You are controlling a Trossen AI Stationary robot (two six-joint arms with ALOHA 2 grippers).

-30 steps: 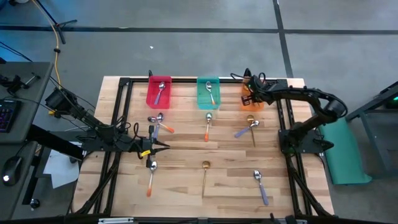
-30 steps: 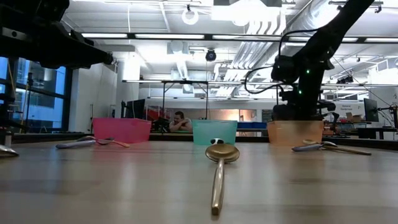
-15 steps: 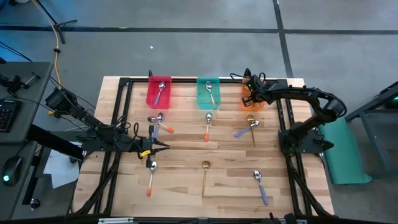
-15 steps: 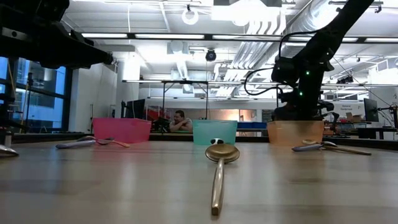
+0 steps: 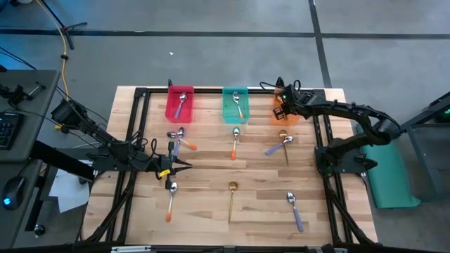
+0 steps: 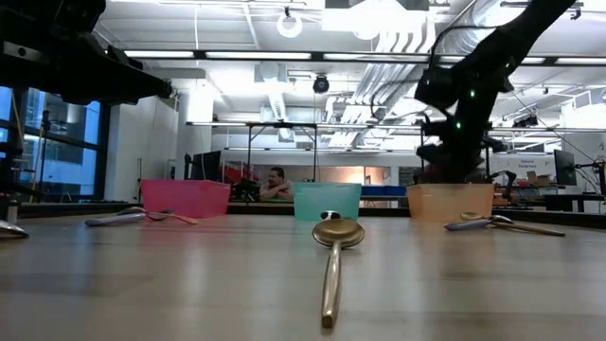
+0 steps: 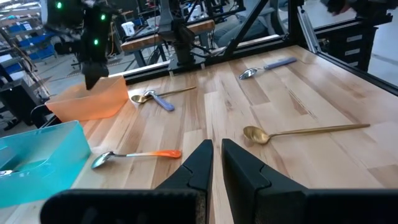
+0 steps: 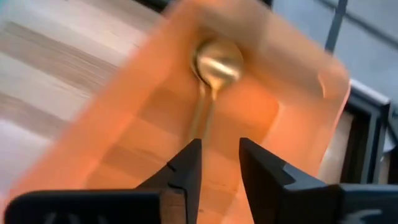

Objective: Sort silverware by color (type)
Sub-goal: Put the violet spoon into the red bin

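Spoons: eight lie loose, the rest in bins; the last one handled is the gold spoon point(image 8: 211, 78), flat on the floor of the orange bin point(image 8: 298, 93) at 1 o'clock on the table point(image 5: 260, 200).
Right gripper: it point(image 5: 282, 107) hangs over the orange bin with fingers point(image 8: 186, 168) apart and nothing between them; the spoon lies free below.
Left gripper: it point(image 5: 184, 166) rests at 9 o'clock, fingers point(image 7: 199, 165) together on nothing.
Axis: the gold spoon's long axis runs along the bin, bowl toward its far end wall and handle back toward the fingers, only a little slanted.
Other bins: red bin point(image 5: 178, 105) at 11 o'clock and teal bin point(image 5: 236, 104) at 12 o'clock hold one spoon each.
Loose gold: one point(image 5: 231, 197) near centre pointing 12 to 6 o'clock, bowl at 12; another point(image 5: 284, 143) below the orange bin, crossed by a purple spoon point(image 5: 275, 147).
Risk: the crossed pair seems the hardest; closing on the gold handle there may catch or drag the purple one. Lifting away too low could also bump the bin wall and shift the light bin.
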